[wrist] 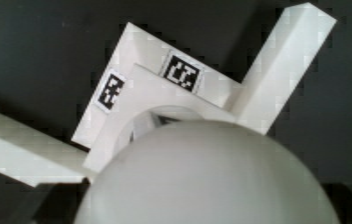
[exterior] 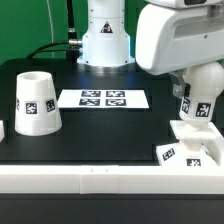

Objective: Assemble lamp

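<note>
Bulb [wrist: 199, 172] pinched between the fingers of the gripper [exterior: 197, 106], upright; base [exterior: 186, 152] lies directly beneath the claw, shade [exterior: 35, 103] well apart. Risk: a tilted bulb could jam at the socket or drag the base sideways.

The arm is glossy white all over, built of smooth, rounded shells that catch the room light. Its mounting column [exterior: 105, 40] is a plump cylinder that flares into a wider skirt at the foot, shaded bluish-grey down the sides. The big link [exterior: 170, 40] nearer me is a bulky, softly cornered casing, with a grey band at its upper edge. Below it the casing narrows to the gripper [exterior: 196, 100], also white, a grey metal finger showing beside the bulb.
</note>
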Controlling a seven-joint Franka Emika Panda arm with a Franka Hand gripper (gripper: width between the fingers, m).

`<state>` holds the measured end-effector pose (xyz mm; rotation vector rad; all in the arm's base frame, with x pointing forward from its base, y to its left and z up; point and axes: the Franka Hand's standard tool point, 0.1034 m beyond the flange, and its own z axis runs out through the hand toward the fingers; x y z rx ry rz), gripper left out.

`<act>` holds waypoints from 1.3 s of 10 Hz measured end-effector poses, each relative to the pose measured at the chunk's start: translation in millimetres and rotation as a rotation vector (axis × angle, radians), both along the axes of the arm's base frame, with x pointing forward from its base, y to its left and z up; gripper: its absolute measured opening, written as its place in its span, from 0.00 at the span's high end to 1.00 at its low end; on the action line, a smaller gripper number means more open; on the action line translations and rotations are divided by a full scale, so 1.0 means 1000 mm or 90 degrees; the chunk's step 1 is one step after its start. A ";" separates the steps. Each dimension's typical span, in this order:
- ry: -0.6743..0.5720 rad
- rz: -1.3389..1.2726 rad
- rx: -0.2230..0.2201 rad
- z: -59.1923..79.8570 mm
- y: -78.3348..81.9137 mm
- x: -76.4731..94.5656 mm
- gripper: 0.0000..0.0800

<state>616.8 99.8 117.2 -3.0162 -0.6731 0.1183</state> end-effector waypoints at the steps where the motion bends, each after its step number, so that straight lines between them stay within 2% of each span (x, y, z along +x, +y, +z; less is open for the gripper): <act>1: 0.002 -0.010 0.006 0.000 -0.001 0.000 0.28; 2: 0.007 -0.066 0.022 -0.001 -0.004 0.000 0.28; 5: 0.016 -0.264 0.044 -0.002 -0.004 0.003 0.28; 8: 0.039 -0.481 0.033 0.000 -0.002 0.004 0.28; 13: 0.054 -0.653 0.017 -0.001 -0.001 0.004 0.28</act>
